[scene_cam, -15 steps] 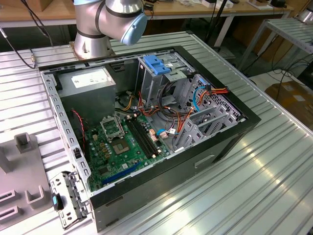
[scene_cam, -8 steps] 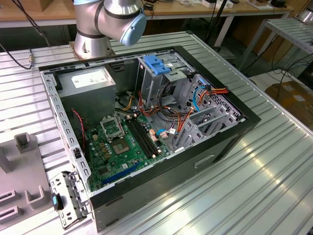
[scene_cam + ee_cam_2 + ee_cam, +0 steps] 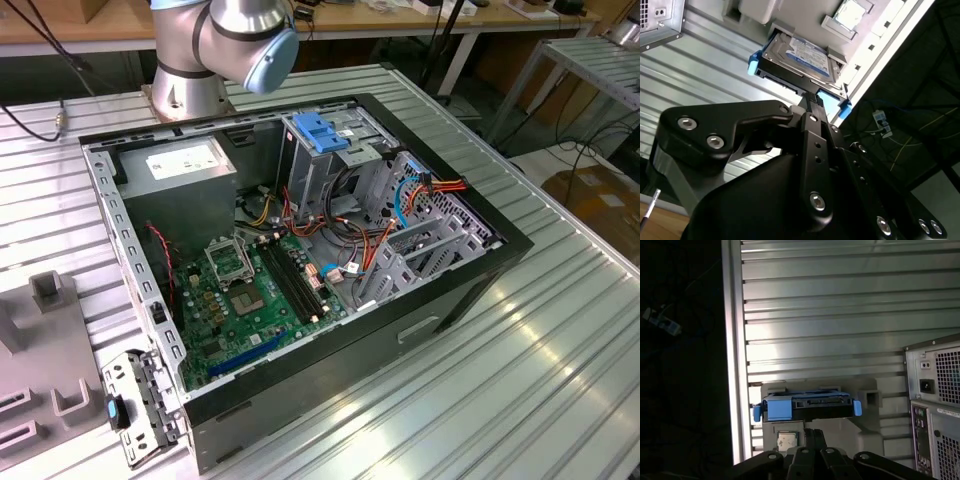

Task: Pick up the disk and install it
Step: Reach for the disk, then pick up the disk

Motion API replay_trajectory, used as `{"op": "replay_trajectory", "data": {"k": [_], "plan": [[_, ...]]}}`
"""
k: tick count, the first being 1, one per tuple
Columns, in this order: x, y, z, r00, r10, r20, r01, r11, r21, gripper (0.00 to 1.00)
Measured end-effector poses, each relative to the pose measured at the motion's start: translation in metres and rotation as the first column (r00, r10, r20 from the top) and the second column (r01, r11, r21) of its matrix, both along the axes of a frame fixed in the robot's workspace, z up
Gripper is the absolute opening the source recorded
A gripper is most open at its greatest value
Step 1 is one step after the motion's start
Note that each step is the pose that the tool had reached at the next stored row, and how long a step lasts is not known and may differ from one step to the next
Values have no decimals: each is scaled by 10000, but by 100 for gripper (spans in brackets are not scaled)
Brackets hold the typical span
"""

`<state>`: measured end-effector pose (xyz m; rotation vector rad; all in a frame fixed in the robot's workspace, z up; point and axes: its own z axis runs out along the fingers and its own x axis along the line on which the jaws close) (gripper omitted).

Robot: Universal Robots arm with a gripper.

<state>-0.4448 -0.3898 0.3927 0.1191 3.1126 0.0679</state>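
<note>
The disk, a grey metal drive in a bright blue carrier, stands upright in a grey holder on the ribbed metal table. In the first wrist view the disk shows its blue end, held in the grey holder. My black gripper hangs just above and short of the disk's near edge, apart from it. In the first wrist view the gripper has its fingers together with nothing between them.
An open computer case lies on the table, with a motherboard and a tall drive cage topped by a blue bracket. The case's back panel stands near the holder. The table edge runs beside it.
</note>
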Motion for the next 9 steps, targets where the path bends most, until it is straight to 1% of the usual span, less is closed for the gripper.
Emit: {"op": "replay_trajectory", "data": {"k": [5, 9], "plan": [[-83, 0, -1, 10000, -2, -2, 2, 10000, 1, 11], [-88, 0, 0, 10000, -1, -3, 1, 10000, 0, 11]]}}
